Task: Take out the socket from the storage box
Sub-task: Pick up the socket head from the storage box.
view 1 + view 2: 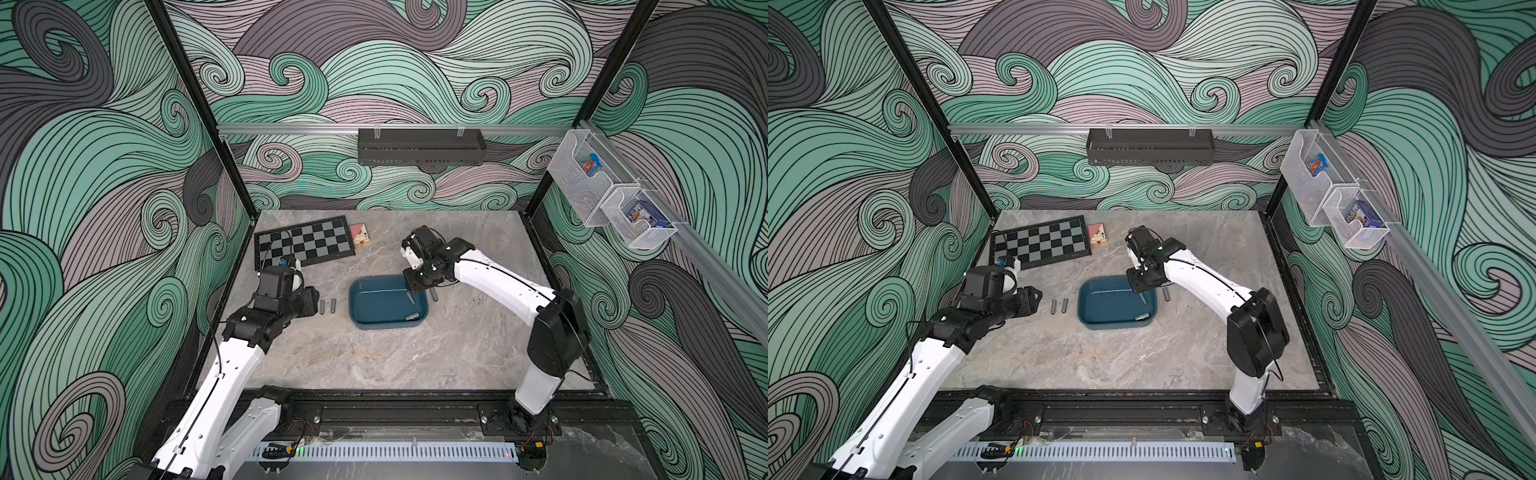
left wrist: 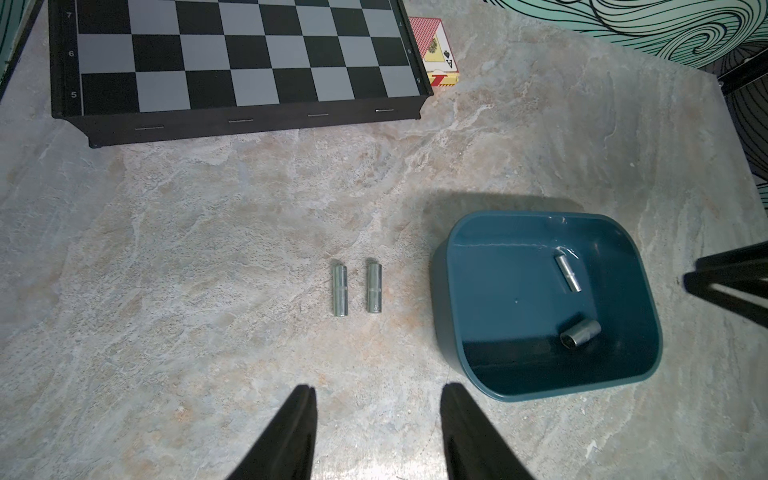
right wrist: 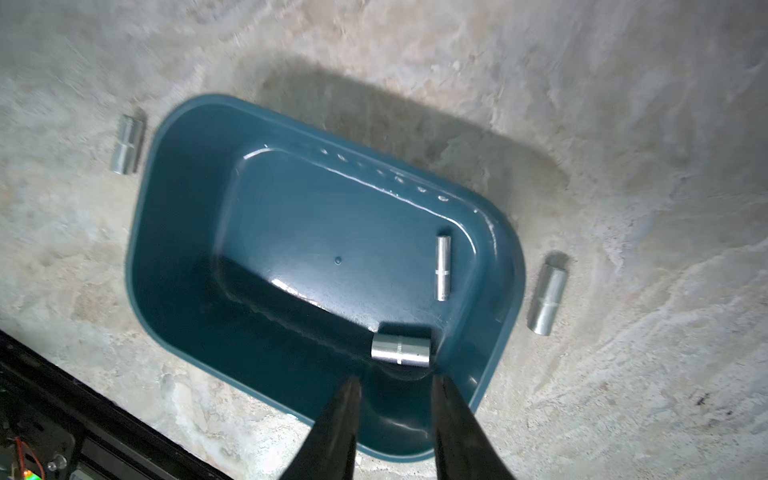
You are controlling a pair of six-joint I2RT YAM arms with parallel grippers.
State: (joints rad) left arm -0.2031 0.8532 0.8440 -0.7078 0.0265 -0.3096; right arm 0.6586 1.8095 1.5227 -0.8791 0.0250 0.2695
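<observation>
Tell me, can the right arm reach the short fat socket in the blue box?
Probably yes. The right gripper hangs open over the storage box, its fingertips just short of the short socket. The box has no lid and nothing lies between them; the thin socket lies apart.

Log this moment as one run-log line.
left gripper: open, empty | right gripper: open, over dark teal plastic tub | in tub: slim metal socket, short metal socket | outside: three metal sockets
</observation>
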